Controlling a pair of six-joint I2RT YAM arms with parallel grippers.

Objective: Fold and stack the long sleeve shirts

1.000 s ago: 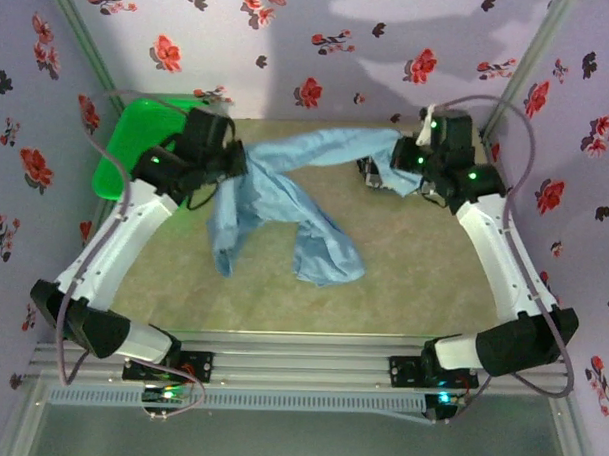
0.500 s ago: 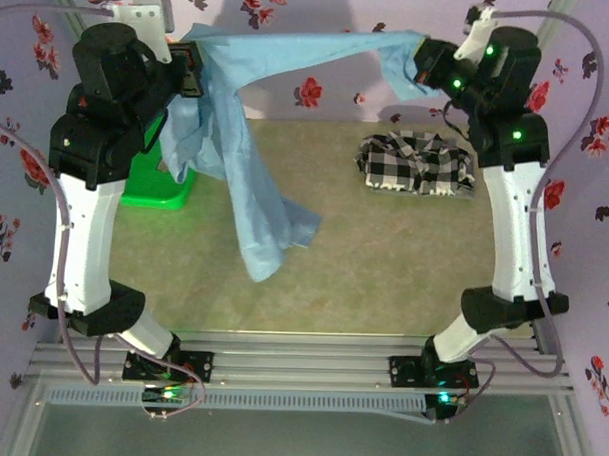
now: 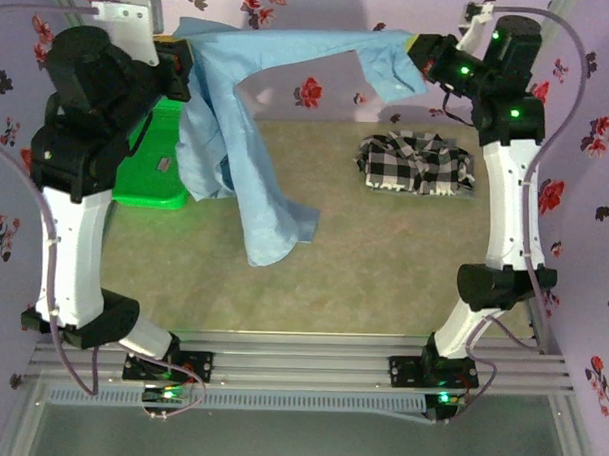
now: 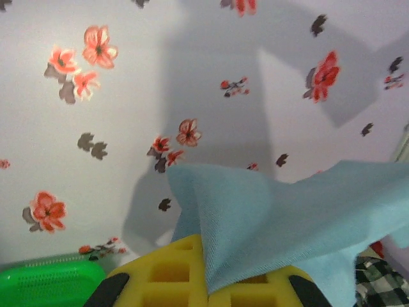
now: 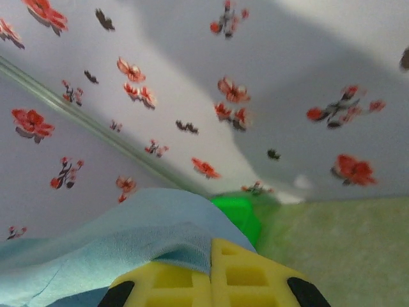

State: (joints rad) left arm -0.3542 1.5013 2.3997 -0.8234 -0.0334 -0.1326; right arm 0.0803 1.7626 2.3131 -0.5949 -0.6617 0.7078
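The light blue shirt (image 3: 258,136) hangs high over the table, stretched between both grippers, with its body drooping down to the mat at centre left. My left gripper (image 3: 182,66) is shut on one end of it at the upper left; its yellow pads (image 4: 160,272) pinch the blue cloth (image 4: 275,217). At the upper right my right gripper (image 3: 419,54) is shut on the other end, blue cloth (image 5: 128,243) caught between its yellow pads (image 5: 243,275). The black-and-white checked shirt (image 3: 419,162) lies bunched on the mat at the back right, under the right arm.
A green plastic basket (image 3: 157,158) stands at the back left, partly behind the hanging shirt and the left arm. The olive mat (image 3: 383,261) covers the table. Flowered walls close in the back and both sides.
Both arms rose from low over the table to high up, lifting the blue shirt and stretching it between them. The checked shirt came into sight as the right arm lifted.
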